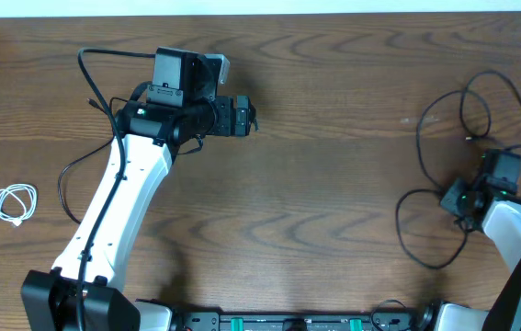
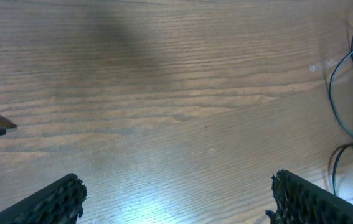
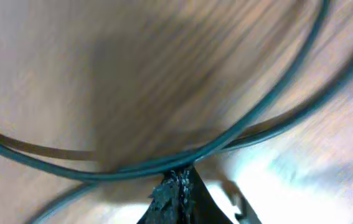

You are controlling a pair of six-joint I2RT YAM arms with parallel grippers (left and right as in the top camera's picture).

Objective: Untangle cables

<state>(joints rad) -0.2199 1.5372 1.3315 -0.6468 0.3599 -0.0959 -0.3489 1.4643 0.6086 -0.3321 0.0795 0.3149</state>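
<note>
Black cable (image 1: 399,221) lies in loose, crossing loops on the right side of the tabletop (image 1: 315,230), and its nearest part is where the work is happening. The right gripper (image 3: 177,183) sits low over that near part, close to the robot's base. In the right wrist view its fingers are drawn together to a point, with a strand running straight across the tip. The picture is blurred, but I judge it pinched on that strand and not merely resting beside it. Taking hold low in the tangle makes sense, since lifting or dragging one strand from there would show which loops lie over which.

Off to the left at about the same depth, a white cable (image 1: 16,203) is wound into a small neat coil, well apart from the black one. It looks free of any knot and probably needs nothing more.

Farther out, the left gripper (image 2: 176,193) hangs over bare wood with its fingers spread wide and nothing between them. It points toward the black loops, which show at the right edge of its wrist view. It seems placed to reach in and pin or take a second strand. It has a good stretch of tabletop to cross first.

Farthest away, the upper loops of the black cable arc toward the far right of the tabletop, overlapping one another.
</note>
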